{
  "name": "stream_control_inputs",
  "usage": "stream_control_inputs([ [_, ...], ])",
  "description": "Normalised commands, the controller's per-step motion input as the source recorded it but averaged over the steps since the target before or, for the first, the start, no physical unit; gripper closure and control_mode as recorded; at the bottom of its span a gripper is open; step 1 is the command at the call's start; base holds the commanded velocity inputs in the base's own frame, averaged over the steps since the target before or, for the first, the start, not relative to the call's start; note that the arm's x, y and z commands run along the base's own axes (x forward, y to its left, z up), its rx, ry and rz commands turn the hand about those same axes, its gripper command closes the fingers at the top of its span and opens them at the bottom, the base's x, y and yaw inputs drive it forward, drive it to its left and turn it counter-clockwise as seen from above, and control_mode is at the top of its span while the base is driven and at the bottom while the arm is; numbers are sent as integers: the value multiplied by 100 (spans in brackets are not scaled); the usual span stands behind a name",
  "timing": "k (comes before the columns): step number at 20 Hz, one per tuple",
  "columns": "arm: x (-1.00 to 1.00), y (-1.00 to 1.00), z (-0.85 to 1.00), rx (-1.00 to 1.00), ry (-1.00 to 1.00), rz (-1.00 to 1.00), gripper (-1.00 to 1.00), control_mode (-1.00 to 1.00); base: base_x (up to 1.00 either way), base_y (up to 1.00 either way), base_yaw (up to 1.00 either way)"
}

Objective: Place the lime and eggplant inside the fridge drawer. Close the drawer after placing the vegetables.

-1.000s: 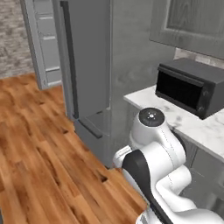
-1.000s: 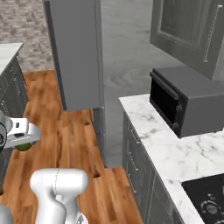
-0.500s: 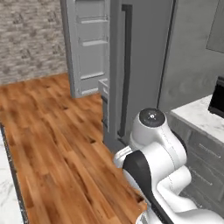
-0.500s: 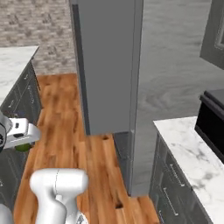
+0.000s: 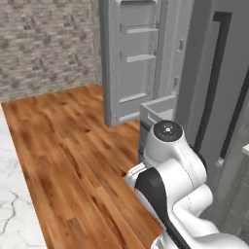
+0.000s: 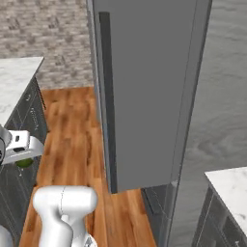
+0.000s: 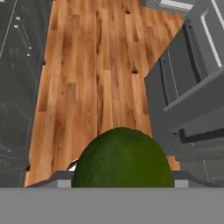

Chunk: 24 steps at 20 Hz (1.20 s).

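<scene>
The lime (image 7: 122,157) is a dark green round fruit held between my gripper's (image 7: 121,179) fingers in the hand view. In the right base view the gripper (image 6: 19,153) hangs at the far left with the lime (image 6: 22,163) under it, over the wood floor. The fridge drawer (image 5: 158,110) is a light grey box pulled out at the foot of the open fridge, just beyond my arm. It also appears in the hand view as the fridge drawer (image 7: 177,76) ahead and to the right of the lime. The eggplant is out of view.
The fridge's left door (image 5: 130,58) stands open with door shelves showing; the other tall grey door (image 6: 144,96) is open too. Dark cabinets (image 6: 24,125) under a marble counter line the left side. Wood floor (image 5: 63,146) lies open between.
Both base views have swung with the base: the microwave slid out of sight, and the open fridge door and drawer came in. The gripper keeps its hold on the lime.
</scene>
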Motion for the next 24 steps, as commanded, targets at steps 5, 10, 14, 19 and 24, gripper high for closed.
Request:
stream_control_inputs([
  [5,0,0,0,0,0,0,100,100,99,63,0],
  [10,0,0,0,0,0,0,100,100,94,45,-7],
  [14,0,0,0,0,0,0,100,100,75,37,-20],
  [19,0,0,0,0,0,0,100,100,21,10,-56],
  [24,0,0,0,0,0,0,100,100,27,15,-73],
])
